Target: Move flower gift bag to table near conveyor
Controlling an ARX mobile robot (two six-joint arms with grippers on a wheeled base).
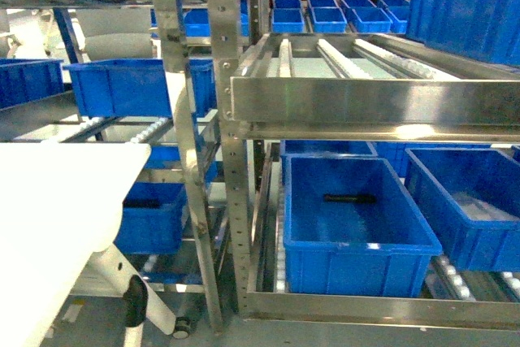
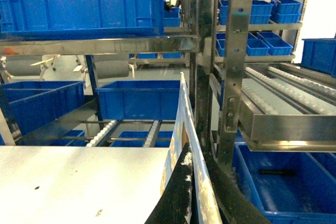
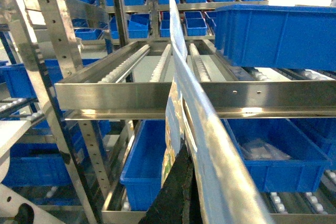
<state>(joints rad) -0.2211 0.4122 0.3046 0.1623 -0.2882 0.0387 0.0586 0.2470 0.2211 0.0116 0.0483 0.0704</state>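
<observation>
Flower-printed glossy gift bag [image 3: 181, 108] rises edge-on before both wrist cameras; either arm's fingers are partly hidden, grip unclear. Off-white worktop [image 1: 49, 201] adjoins steel roller conveyor [image 1: 357, 58].

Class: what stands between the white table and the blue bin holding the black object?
Steel rack uprights and a smaller blue crate separate table from bin, shown in head view.

Left gripper [image 2: 198, 203]: two matte black fingers [image 2: 176, 195], curved, the nearer one flecked with whitish scuffs. Right gripper [image 3: 185, 184]: one black finger [image 3: 176, 195] in view, coarse-textured, no markings.
</observation>
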